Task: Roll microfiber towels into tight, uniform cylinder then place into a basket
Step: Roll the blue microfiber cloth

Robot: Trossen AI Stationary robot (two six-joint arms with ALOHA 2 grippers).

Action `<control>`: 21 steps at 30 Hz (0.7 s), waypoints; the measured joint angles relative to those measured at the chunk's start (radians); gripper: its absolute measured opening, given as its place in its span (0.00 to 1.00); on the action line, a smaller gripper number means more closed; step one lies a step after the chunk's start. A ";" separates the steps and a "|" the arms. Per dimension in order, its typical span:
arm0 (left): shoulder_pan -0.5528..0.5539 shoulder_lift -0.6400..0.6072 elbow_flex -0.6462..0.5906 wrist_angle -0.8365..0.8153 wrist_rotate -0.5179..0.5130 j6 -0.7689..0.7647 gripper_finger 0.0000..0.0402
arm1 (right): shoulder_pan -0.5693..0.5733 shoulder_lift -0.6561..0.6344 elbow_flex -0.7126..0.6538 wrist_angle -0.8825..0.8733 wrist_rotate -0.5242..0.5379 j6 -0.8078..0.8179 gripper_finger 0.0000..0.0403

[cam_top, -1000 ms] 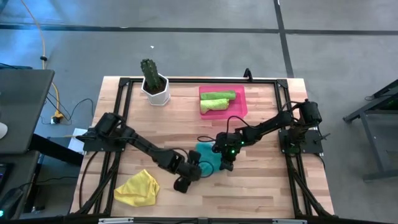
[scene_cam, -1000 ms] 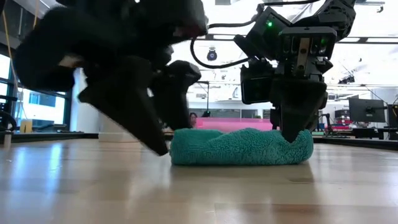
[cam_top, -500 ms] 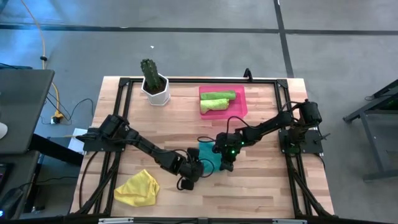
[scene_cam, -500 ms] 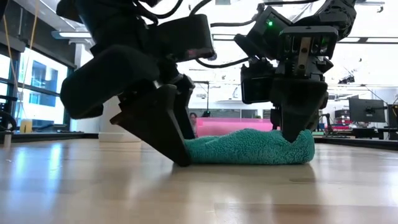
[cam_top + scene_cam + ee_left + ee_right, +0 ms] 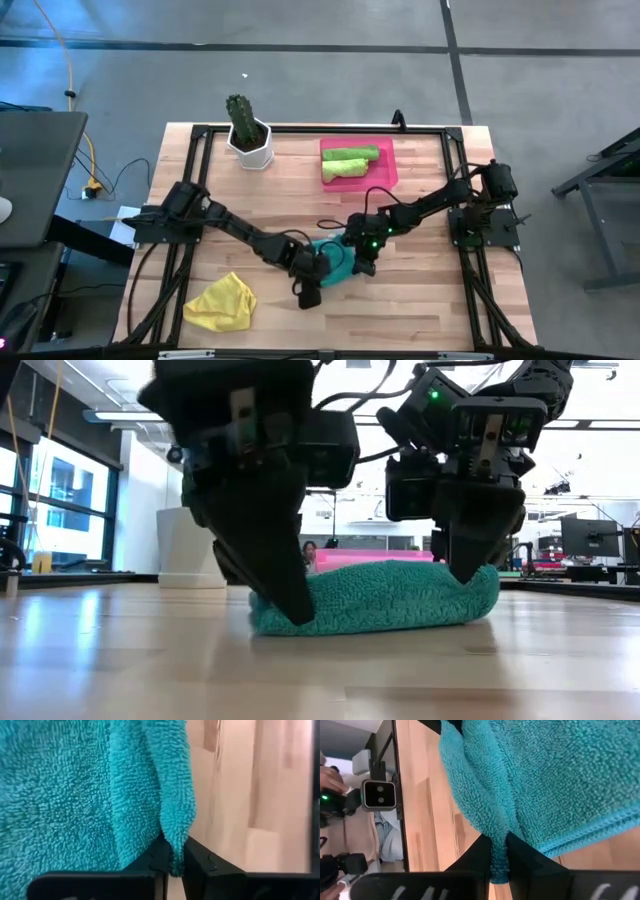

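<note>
Nearest the front edge of the wooden slatted tabletop (image 5: pixel 420 300): a crumpled yellow microfiber towel (image 5: pixel 221 302), loose at the left corner, unrolled, well apart from both arms.

Mid-tabletop: the teal blue microfiber towel (image 5: pixel 380 598) lies as a low folded bundle, long axis running left to right between the two hands. Left hand (image 5: pixel 309 291) sits at its left end, fingers pressed together on a fold of the teal edge (image 5: pixel 172 845). Right hand (image 5: pixel 362 262) sits at the right end, likewise pinching a fold of the pile (image 5: pixel 497 855). Each hand holds its own end; the towel spans the gap, resting on the wood.

Judgement: the roll must turn about that left-right axis, both hands working together.

Farther back: the shallow bright pink plastic basket (image 5: pixel 388 176) holds two rolled lime green towels (image 5: pixel 349 161). White hexagonal cactus pot (image 5: pixel 250 146) stands beside it, to the left.
</note>
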 joint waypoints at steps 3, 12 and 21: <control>0.014 0.006 -0.003 0.062 0.074 -0.060 0.04 | 0.000 0.000 0.000 -0.003 -0.001 -0.028 0.07; 0.037 0.004 -0.003 0.045 0.134 -0.201 0.02 | 0.001 0.000 0.000 -0.004 0.046 -0.120 0.07; 0.036 -0.080 -0.002 0.002 0.075 -0.260 0.02 | 0.002 -0.001 -0.001 -0.025 0.079 -0.149 0.07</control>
